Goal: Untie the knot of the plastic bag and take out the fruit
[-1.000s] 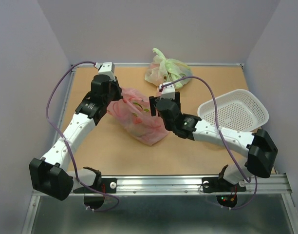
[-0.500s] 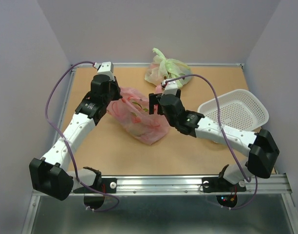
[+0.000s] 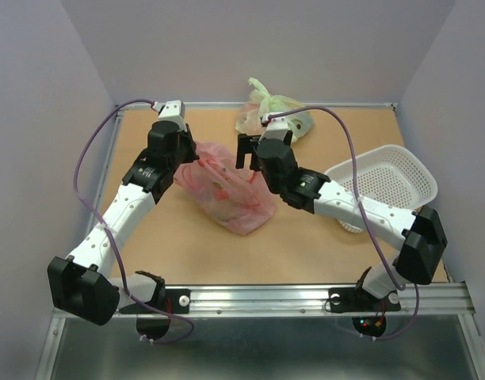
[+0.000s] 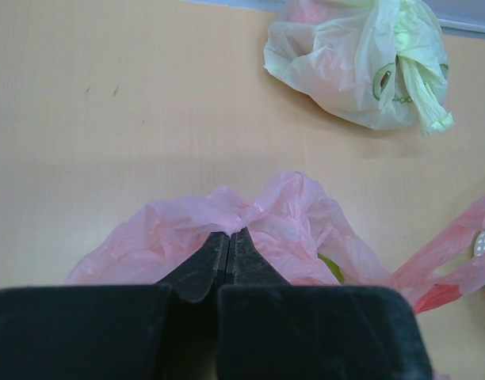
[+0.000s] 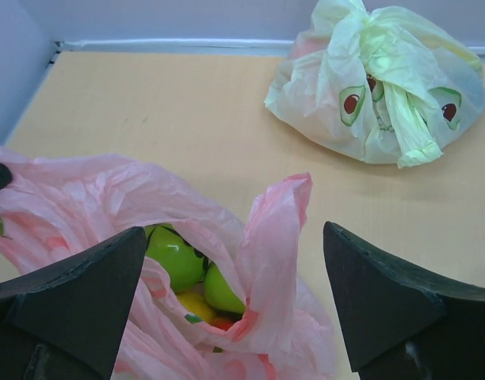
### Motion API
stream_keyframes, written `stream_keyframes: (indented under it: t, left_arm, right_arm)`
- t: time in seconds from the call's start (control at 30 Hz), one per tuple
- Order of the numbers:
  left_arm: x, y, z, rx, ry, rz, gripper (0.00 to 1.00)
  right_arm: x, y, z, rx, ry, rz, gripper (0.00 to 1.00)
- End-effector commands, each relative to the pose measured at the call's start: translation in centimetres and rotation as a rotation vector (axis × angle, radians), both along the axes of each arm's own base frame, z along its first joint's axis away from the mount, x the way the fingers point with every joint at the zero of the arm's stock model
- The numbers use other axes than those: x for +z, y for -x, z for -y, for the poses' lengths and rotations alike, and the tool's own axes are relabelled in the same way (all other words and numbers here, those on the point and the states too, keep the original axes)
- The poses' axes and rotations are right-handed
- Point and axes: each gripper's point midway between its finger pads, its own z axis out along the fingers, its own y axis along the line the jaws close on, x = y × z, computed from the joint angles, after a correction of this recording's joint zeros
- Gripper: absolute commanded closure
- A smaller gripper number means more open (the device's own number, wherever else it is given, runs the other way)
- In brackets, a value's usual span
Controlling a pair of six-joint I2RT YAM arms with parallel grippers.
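The pink plastic bag [image 3: 227,190] lies on the table's middle left, its mouth open. My left gripper [image 3: 181,156] is shut on a fold of the bag's edge [image 4: 234,218] at its far left. My right gripper [image 3: 248,152] is open, just above the bag's far right side, one loose handle [image 5: 278,237] standing between its fingers [image 5: 76,293]. Inside the open mouth I see green fruit [image 5: 173,257], a yellow piece [image 5: 196,305] and a bit of red. The rest of the fruit is hidden in the bag.
A tied pale green bag [image 3: 270,115] with fruit lies at the back middle, also in the right wrist view [image 5: 377,87]. A white perforated basket [image 3: 385,182] stands at the right, partly behind my right arm. Walls enclose the table's sides and back.
My right gripper has moved away from me and a little left, from beside the bag's right side to above its far edge. The left gripper has kept its hold.
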Motion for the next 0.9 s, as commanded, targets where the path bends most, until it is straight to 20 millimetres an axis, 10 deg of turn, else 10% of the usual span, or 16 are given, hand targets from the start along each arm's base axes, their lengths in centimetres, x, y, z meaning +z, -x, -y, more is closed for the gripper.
stream_keyframes:
  t: [0.0,0.2,0.43,0.67,0.87]
  left_arm:
    - [1.2,-0.4,-0.2,0.009,0.009,0.055,1.0]
    - [1.1,-0.6,-1.3,0.061,-0.002,0.06,1.0]
    - [-0.5,-1.8,-6.4,0.319,0.056,0.001,1.0]
    - [-4.6,-4.9,-10.8,0.29,0.399,-0.136,1.0]
    - [-5.3,-4.6,-10.6,0.216,0.45,-0.16,0.72]
  right_arm:
    - [0.8,-1.5,-0.3,-0.061,-0.017,0.028,0.04]
    - [-4.0,-1.3,0.6,-0.089,0.027,-0.041,0.25]
    - [-5.5,1.6,6.1,-0.17,0.046,-0.043,0.97]
    - [2.6,3.0,9.4,-0.157,0.019,0.15,0.99]
    - [1.8,5.2,6.6,0.089,-0.017,0.146,0.99]
